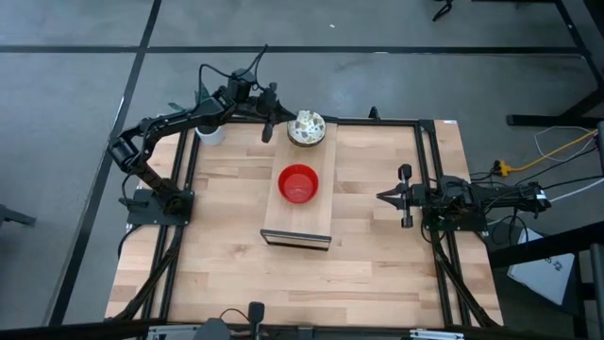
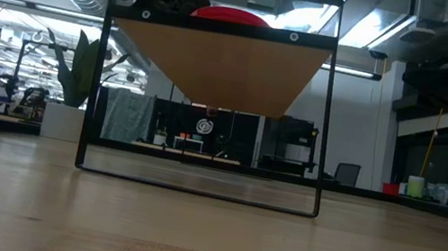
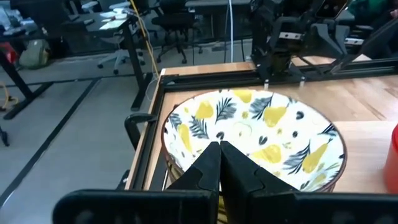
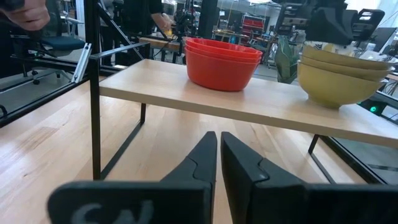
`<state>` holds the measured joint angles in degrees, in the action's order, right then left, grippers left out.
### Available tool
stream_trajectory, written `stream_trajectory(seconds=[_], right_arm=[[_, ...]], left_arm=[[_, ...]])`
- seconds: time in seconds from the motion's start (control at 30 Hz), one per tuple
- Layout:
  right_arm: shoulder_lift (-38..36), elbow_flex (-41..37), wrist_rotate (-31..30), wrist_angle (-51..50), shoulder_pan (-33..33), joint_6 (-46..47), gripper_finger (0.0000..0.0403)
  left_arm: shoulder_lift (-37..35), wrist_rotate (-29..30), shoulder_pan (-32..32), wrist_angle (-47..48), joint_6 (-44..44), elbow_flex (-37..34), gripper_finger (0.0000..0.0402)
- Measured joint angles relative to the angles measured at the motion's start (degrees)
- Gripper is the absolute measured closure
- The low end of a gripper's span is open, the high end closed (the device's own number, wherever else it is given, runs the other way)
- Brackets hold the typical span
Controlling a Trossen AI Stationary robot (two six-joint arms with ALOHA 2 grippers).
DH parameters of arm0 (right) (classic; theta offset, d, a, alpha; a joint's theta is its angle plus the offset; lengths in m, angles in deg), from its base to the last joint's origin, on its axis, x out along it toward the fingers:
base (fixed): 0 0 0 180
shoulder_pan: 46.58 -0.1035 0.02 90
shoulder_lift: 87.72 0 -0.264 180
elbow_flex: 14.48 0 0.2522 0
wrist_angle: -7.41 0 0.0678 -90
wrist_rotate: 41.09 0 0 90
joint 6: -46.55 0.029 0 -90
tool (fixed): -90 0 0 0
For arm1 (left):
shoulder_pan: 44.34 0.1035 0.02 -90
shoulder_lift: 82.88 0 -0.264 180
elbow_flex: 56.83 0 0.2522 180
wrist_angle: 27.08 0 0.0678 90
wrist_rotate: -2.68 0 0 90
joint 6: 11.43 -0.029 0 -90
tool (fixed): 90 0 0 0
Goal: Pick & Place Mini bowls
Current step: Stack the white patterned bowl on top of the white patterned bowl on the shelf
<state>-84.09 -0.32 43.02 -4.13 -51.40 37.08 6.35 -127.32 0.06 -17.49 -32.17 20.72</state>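
Note:
A stack of cream-white speckled bowls [image 1: 307, 128] sits on the far end of a wooden riser [image 1: 297, 222]. A stack of glossy red bowls [image 1: 299, 183] sits at the riser's middle. In the right wrist view the red stack [image 4: 222, 62] and the speckled stack [image 4: 339, 74] both rest by their bases on the board. My left gripper [image 1: 269, 130] is shut and hovers just left of the speckled stack. In the left wrist view its tips [image 3: 219, 148] point over the top bowl's near rim [image 3: 186, 163]. My right gripper [image 1: 382, 196] waits, shut, right of the riser [image 4: 219, 135].
A small white pot [image 1: 211, 135] stands at the table's far left corner, under the left arm. The riser stands on thin black legs [image 2: 328, 116] with open space beneath. A black frame [image 1: 429, 142] runs along the table's edges. Bare wood lies on the near half.

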Motion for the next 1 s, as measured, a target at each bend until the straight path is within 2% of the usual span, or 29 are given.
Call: stream_trajectory(seconds=[0.47, 0.6, 1.0], right_arm=[[0.0, 0.0, 0.0, 0.0, 0.0, 0.0, 0.0377], [0.0, 0.0, 0.0, 0.0, 0.0, 0.0, 0.0377], [0.0, 0.0, 0.0, 0.0, 0.0, 0.0, 0.0377]], left_arm=[[-0.1, 0.4, 0.0, -2.1, -0.7, 0.0, 0.0400], [-0.2, -2.0, 0.0, -2.0, -0.9, 0.0, 0.0400], [-0.3, -1.7, 0.1, 2.3, -2.1, 0.0, 0.0400]])
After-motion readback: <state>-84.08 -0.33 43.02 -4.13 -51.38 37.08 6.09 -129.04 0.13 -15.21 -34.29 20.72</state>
